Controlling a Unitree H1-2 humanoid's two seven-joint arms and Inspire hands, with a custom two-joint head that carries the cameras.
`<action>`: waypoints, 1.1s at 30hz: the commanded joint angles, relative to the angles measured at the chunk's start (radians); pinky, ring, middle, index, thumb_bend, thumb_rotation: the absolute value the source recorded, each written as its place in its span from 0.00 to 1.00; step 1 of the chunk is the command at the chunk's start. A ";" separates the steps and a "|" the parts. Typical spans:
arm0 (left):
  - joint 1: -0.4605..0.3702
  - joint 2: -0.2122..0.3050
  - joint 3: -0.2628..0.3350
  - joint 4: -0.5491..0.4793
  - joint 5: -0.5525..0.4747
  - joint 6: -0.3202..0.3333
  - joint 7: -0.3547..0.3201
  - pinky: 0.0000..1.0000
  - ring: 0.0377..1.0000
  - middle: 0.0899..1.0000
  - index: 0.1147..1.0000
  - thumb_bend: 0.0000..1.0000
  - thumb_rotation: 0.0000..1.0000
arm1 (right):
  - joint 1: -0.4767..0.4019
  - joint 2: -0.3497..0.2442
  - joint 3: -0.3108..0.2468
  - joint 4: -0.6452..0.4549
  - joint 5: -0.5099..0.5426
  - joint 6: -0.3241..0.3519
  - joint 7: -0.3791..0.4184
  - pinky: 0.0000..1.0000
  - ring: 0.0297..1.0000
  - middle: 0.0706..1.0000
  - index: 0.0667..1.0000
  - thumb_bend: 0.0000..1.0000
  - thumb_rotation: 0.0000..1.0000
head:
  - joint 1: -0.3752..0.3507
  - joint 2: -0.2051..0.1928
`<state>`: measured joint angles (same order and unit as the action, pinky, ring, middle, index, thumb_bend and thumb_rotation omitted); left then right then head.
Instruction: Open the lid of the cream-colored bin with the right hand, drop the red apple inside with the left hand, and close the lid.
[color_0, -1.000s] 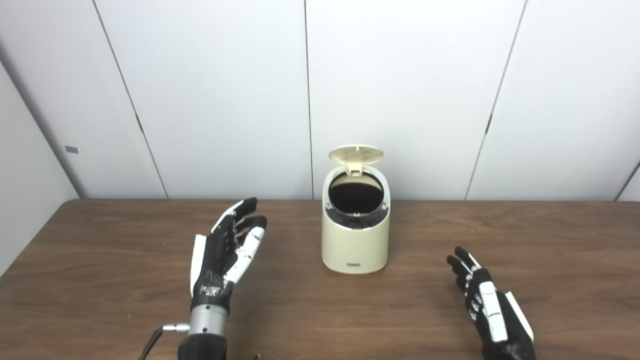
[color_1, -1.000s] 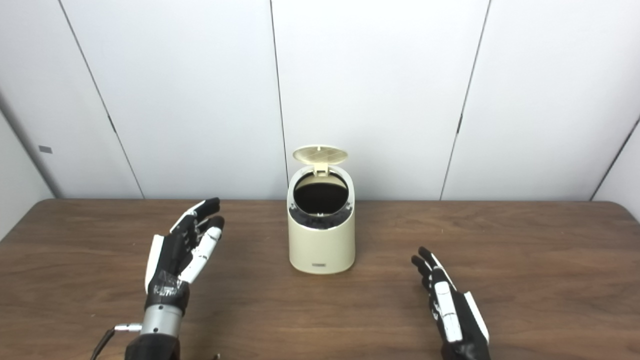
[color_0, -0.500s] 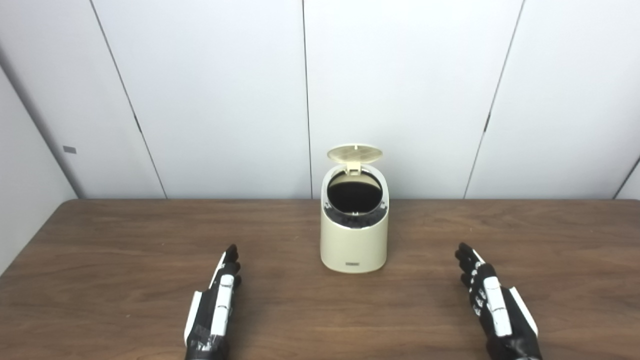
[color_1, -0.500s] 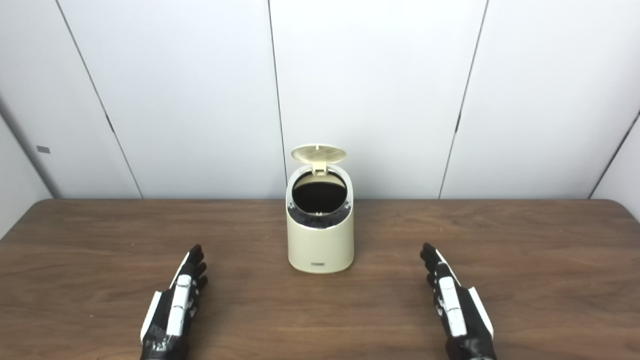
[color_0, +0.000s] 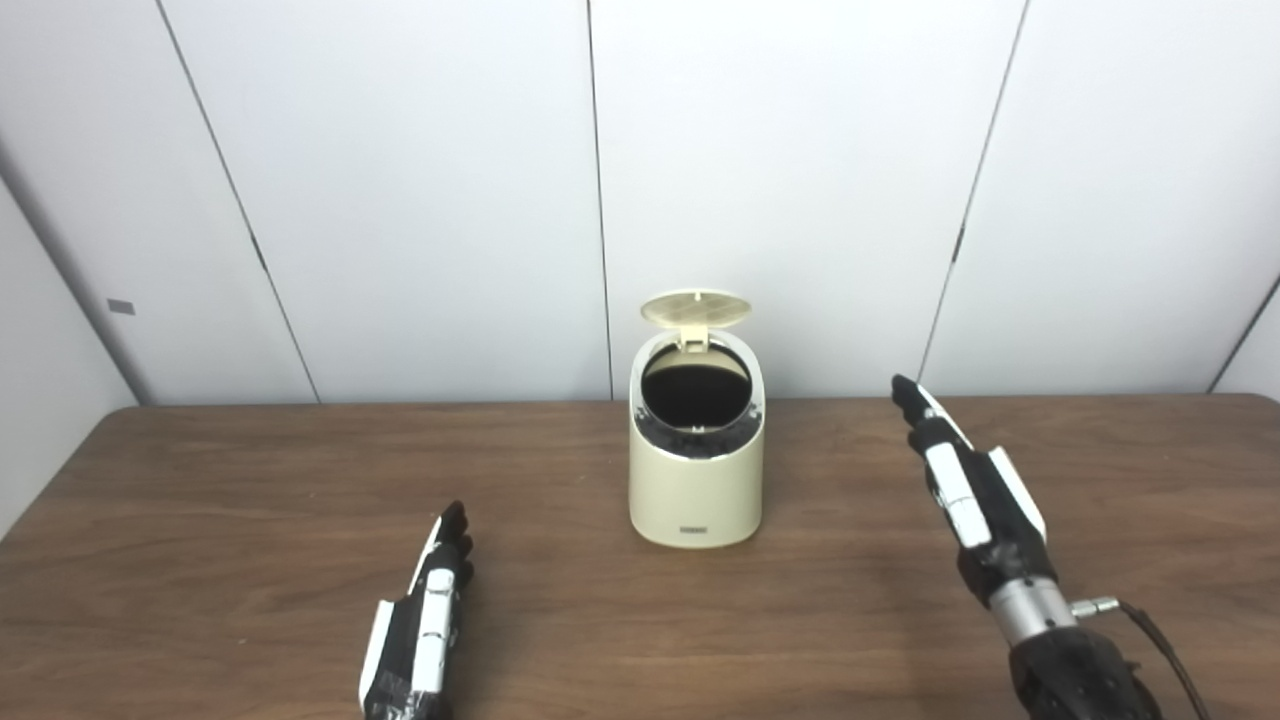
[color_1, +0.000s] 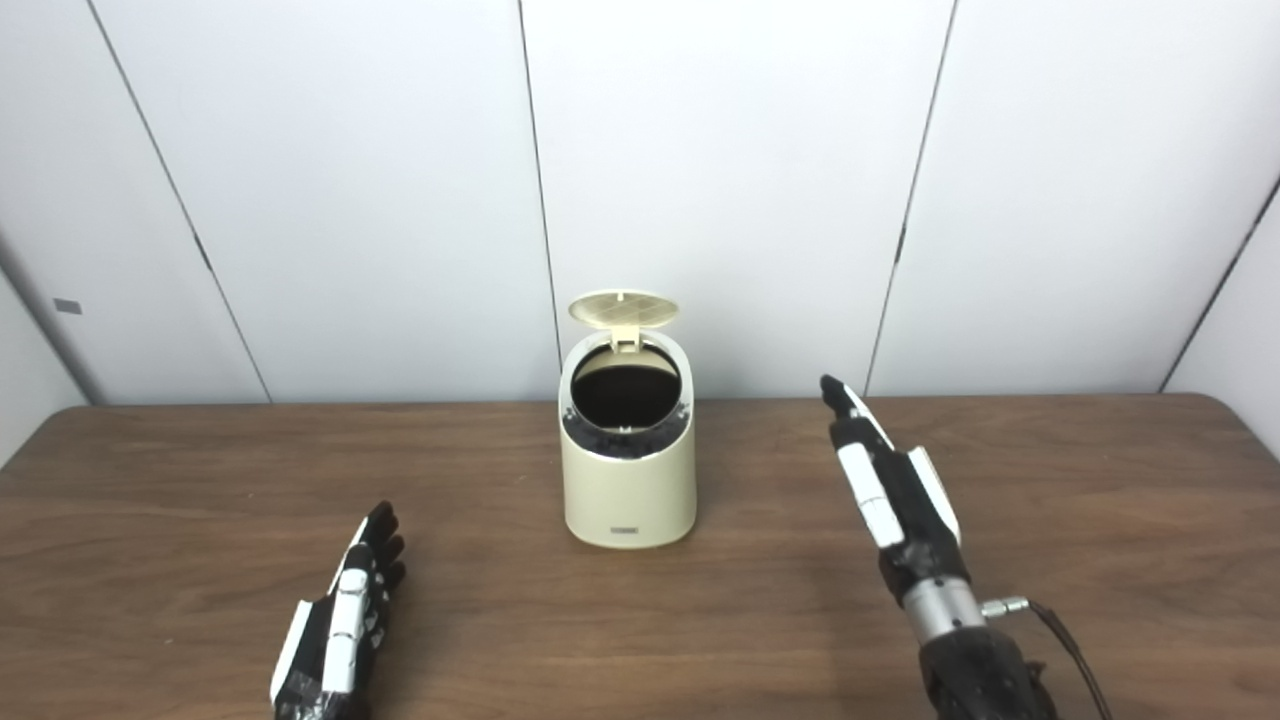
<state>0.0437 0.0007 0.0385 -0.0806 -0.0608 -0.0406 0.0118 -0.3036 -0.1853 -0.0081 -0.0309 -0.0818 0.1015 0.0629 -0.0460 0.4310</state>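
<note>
Right hand (color_0: 965, 480) raised since earlier

brown wooden table (color_0: 250, 480), white panelled wall (color_0: 420, 190) behind

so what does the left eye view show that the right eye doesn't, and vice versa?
Left eye only: more of the left wall, and the table's left end runs farther from the frame edge.
Right eye only: the table's rounded far-right corner, with more wall beside it.
Both: the cream bin with its lid up and a dark opening, no apple visible. Left hand low near the bottom edge, fingers straight, empty. Right hand raised right of the bin, fingers extended, empty, clear of the lid.
</note>
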 joint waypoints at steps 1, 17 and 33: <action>0.033 -0.010 -0.016 0.033 0.007 0.003 -0.008 1.00 1.00 1.00 1.00 0.48 0.99 | -0.077 -0.023 0.016 -0.035 -0.056 0.007 -0.006 0.97 0.99 0.97 0.92 0.64 1.00 | -0.001 -0.002; 0.033 -0.023 -0.012 0.025 0.011 0.032 0.000 0.99 1.00 1.00 1.00 0.45 0.98 | -0.408 -0.030 0.148 0.134 -0.278 0.066 0.002 0.87 0.90 0.91 0.86 0.59 1.00 | 0.005 -0.009; 0.028 -0.018 -0.005 0.037 -0.007 0.025 -0.004 0.96 1.00 1.00 1.00 0.45 0.93 | -0.475 -0.036 0.236 0.137 -0.375 0.077 0.063 0.92 0.99 0.96 0.81 0.58 1.00 | 0.009 -0.007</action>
<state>0.0451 -0.0093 0.0382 -0.0809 -0.0591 -0.0221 0.0145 -0.7143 -0.2119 0.2261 0.1437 -0.4439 0.1997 0.1264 -0.0353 0.4234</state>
